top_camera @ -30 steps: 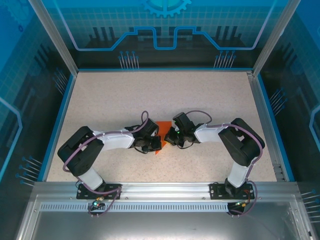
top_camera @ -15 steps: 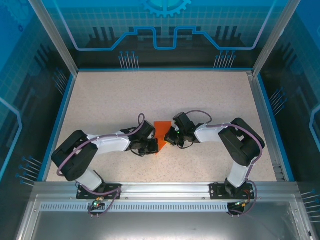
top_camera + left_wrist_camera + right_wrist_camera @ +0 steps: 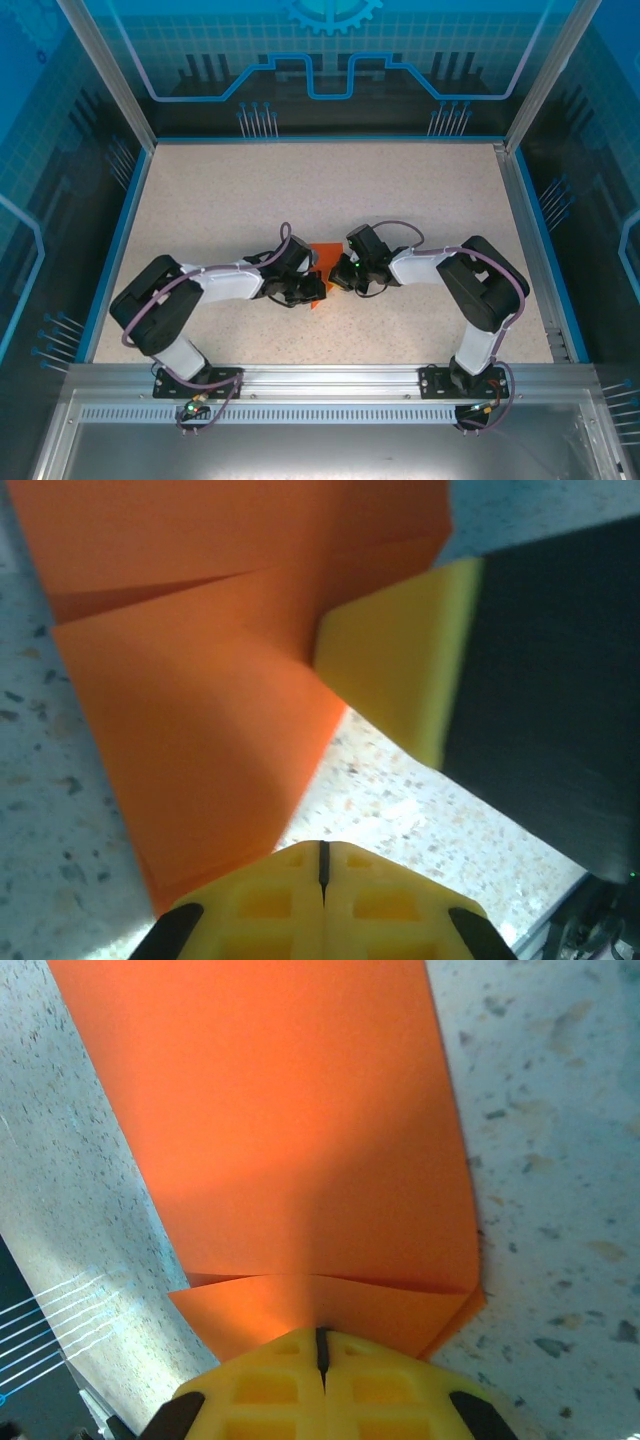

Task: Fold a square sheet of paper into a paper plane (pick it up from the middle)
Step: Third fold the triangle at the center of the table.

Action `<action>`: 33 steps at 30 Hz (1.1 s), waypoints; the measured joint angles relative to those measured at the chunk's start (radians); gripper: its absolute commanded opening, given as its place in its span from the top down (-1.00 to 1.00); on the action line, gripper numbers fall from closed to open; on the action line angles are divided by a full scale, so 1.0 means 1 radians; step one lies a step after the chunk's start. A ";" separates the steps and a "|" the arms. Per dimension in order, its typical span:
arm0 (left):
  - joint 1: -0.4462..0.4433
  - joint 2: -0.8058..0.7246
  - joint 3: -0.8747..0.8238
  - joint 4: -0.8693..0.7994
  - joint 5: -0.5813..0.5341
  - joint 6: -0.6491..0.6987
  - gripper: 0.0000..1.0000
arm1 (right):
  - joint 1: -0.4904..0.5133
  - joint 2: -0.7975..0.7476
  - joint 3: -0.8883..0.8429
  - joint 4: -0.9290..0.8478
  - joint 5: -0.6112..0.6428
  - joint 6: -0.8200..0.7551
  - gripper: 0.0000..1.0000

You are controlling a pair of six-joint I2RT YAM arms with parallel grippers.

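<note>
Between closed left gripper [image 3: 322,854] and closed right gripper [image 3: 321,1339] lies creased orange paper [image 3: 300,1140].

Got both arms folded in low, elbows out and forearms aimed at each other, so the left gripper [image 3: 316,289] and right gripper [image 3: 337,272] sit almost tip to tip. Jaws on both are squeezed closed, the yellow pads meeting in a thin seam. The right one's finger [image 3: 395,665] sits just ahead-right of my left tips.
</note>
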 measured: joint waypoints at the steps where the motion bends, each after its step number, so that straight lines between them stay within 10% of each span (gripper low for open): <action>1: 0.004 0.010 0.000 0.004 0.005 0.000 0.98 | 0.000 0.000 0.000 0.000 0.000 0.000 0.94; 33: 0.084 -0.067 -0.243 0.275 0.131 0.023 0.99 | -0.001 0.003 0.007 -0.006 -0.003 -0.022 0.94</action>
